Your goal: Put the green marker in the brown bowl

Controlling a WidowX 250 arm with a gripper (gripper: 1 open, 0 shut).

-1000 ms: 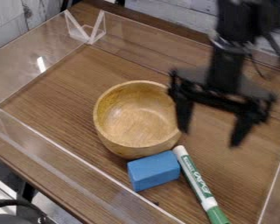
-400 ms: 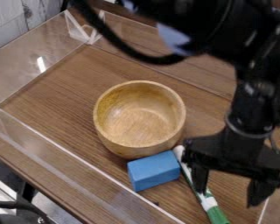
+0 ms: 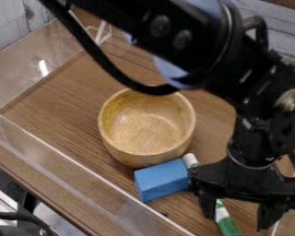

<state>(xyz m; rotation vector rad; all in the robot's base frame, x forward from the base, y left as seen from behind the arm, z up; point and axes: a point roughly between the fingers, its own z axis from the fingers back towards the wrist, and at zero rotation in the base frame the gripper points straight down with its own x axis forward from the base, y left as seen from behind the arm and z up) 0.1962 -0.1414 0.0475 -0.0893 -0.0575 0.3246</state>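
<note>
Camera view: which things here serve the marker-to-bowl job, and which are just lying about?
For the job:
- green marker, partly hidden by the gripper
- brown bowl
- gripper, over the marker

Just lying about:
- blue block, beside the bowl
- dark cable at the lower left

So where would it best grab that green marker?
Probably around the white barrel mid-length, from above, with the tool's tips closing across its width: the marker lies flat, slim and straight, beside the blue block.

Soft, even light; small glare; slightly grainy
</note>
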